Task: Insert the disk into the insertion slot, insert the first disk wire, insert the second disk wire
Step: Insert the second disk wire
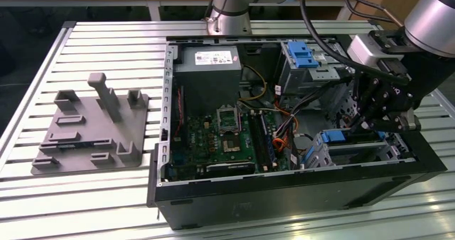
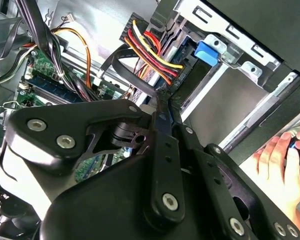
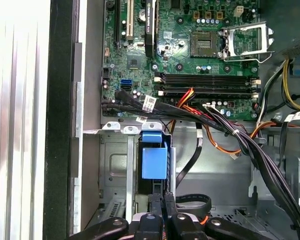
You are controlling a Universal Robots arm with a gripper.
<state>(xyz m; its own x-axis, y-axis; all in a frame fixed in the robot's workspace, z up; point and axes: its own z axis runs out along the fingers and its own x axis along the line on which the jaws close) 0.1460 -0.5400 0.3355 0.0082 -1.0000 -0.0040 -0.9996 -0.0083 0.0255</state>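
In the first wrist view the gripper (image 3: 163, 200), its fingers nearly together, is pinched on a black cable end at the lower centre. Just beyond, the disk (image 3: 154, 161) is seated in the insertion slot (image 3: 115, 165). The wiring is judged unfinished.

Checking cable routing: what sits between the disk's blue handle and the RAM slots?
In the first wrist view, a black cable bundle with orange wires crosses between the disk's blue handle and the RAM slots, over the metal cage edge.
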